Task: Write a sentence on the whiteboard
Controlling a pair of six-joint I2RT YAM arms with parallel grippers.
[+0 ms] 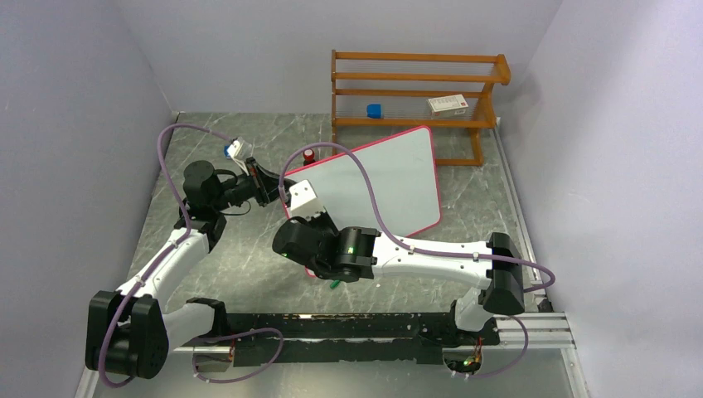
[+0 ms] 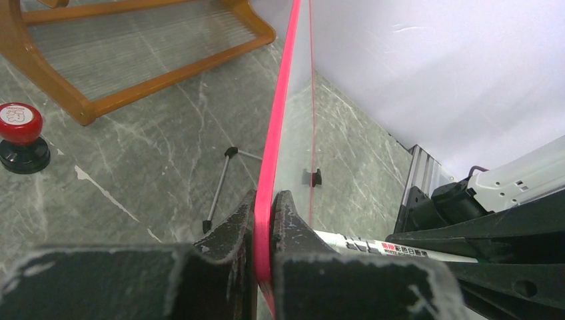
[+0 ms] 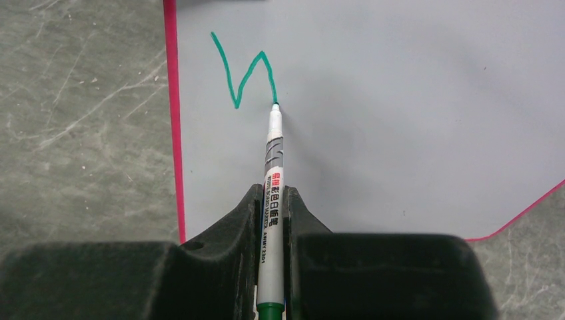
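Note:
The whiteboard point(image 1: 390, 178) stands tilted on the table, white with a pink-red frame. My left gripper point(image 2: 265, 210) is shut on its left edge, the red frame pinched between both black fingers. The same board point(image 3: 400, 113) fills the right wrist view and carries a green zigzag stroke point(image 3: 243, 77) near its left edge. My right gripper point(image 3: 270, 197) is shut on a white marker point(image 3: 272, 200) with a green end, whose tip touches the board at the end of the stroke. In the top view the right gripper point(image 1: 308, 211) sits over the board's lower left part.
A wooden rack point(image 1: 414, 95) stands at the back with a blue object point(image 1: 374, 109) and a small white box point(image 1: 447, 104). A red-topped stamp on a black base point(image 2: 20, 137) sits behind the board, near its back left corner. A thin metal support leg point(image 2: 220, 190) lies behind the board.

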